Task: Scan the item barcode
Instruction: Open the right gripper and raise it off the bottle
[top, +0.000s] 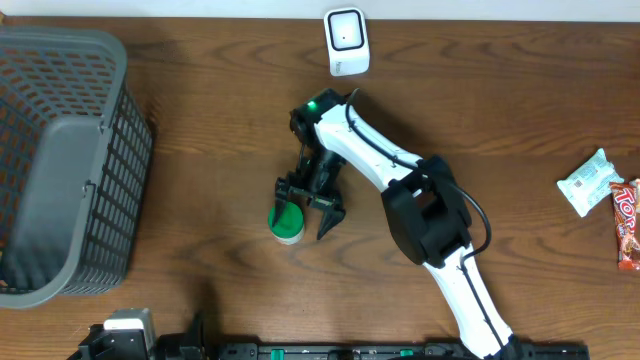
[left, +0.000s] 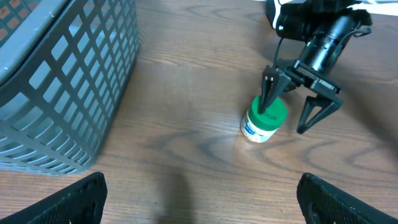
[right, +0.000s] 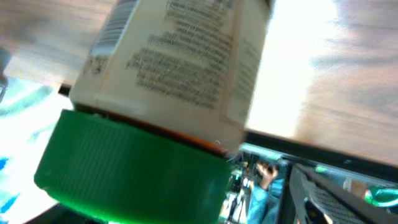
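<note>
Bottle (top: 288, 227): small cylinder with a ribbed green plastic cap and white printed label, standing on the wood-grain counter (top: 200, 60), frame centre. Right gripper (top: 302, 218): spread wide, one finger at the cap, nothing gripped. Left gripper (left: 202, 190): fully spread, empty.

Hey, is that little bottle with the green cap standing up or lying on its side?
Upright. The green-capped bottle stands on its base on the wooden table, cap on top.
</note>
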